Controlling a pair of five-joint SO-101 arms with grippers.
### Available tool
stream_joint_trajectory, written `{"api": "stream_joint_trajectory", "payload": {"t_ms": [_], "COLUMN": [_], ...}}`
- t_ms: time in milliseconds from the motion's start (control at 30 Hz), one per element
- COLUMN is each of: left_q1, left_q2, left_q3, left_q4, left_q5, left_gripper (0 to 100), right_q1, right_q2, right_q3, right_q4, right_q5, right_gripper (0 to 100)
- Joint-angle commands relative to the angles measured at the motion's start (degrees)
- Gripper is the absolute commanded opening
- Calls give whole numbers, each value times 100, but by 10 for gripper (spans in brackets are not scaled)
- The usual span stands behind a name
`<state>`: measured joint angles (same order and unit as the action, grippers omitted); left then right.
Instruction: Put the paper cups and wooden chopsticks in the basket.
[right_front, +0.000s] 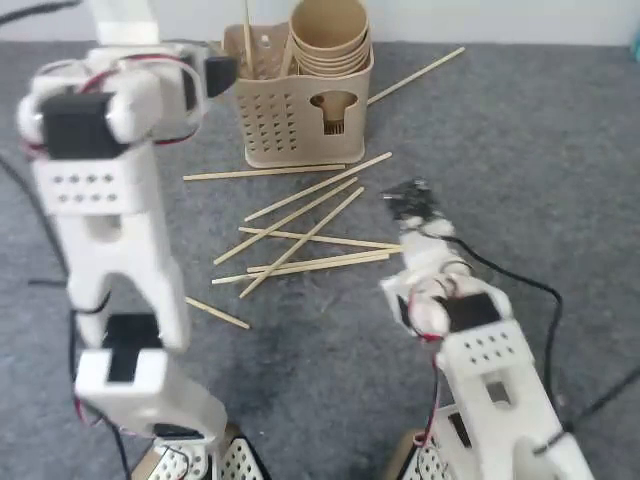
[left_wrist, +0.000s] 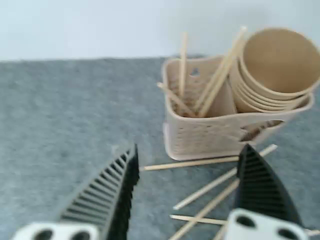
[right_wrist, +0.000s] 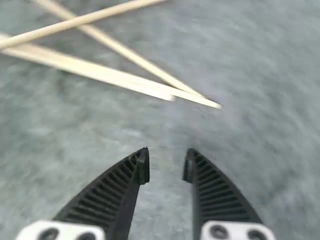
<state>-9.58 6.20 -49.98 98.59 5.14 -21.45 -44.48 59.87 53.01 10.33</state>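
A beige slotted basket (right_front: 290, 125) stands at the back of the grey mat. A stack of paper cups (right_front: 330, 35) sits in one of its compartments, and a few wooden chopsticks (left_wrist: 215, 75) stand in the other. Several more chopsticks (right_front: 300, 232) lie scattered on the mat in front of it. My left gripper (left_wrist: 191, 150) hangs open above the mat, just short of the basket (left_wrist: 225, 130), with nothing in it. My right gripper (right_wrist: 167, 152) is low over the mat and slightly open. It holds nothing, and the tips of three chopsticks (right_wrist: 150, 85) lie just beyond its fingertips.
One chopstick (right_front: 415, 75) lies behind the basket to the right, another (right_front: 265, 173) along its front, and a short one (right_front: 217, 313) near the left arm. A black cable (right_front: 520, 280) trails beside the right arm.
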Motion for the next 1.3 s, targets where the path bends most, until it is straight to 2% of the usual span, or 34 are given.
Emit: {"api": "stream_joint_trajectory", "payload": {"t_ms": [0,133,233,367,533,900,1133,1267], "left_q1": [-176,-369,-598,-703,-703,-703,-703,-774], "left_q2": [-1046,-2189,-3086,-4229,-5389,-6699,-7051,-7323], "left_q3": [1068,2738,4136,6053,7749,9807,11090,11486], "left_q4": [193,62,-440,-1336,-1873,-2558,-3121,-3305], "left_q5": [-123,-325,-334,-475,-668,-633,-466,-466], "left_gripper": [299,298,298,299,299,298,298,298], "right_q1": [-462,-593,-620,-629,-760,-857,-848,-734], "right_q2": [927,2026,2721,3477,4215,5842,6088,6079], "right_q3": [-747,-1415,-1934,-2382,-2919,-3991,-4193,-4176], "right_q4": [66,66,13,-233,-215,-207,-198,-198], "right_q5": [360,870,1389,2488,3323,3640,3631,3613], "right_gripper": [230,281,284,284,282,269,13,8]}}
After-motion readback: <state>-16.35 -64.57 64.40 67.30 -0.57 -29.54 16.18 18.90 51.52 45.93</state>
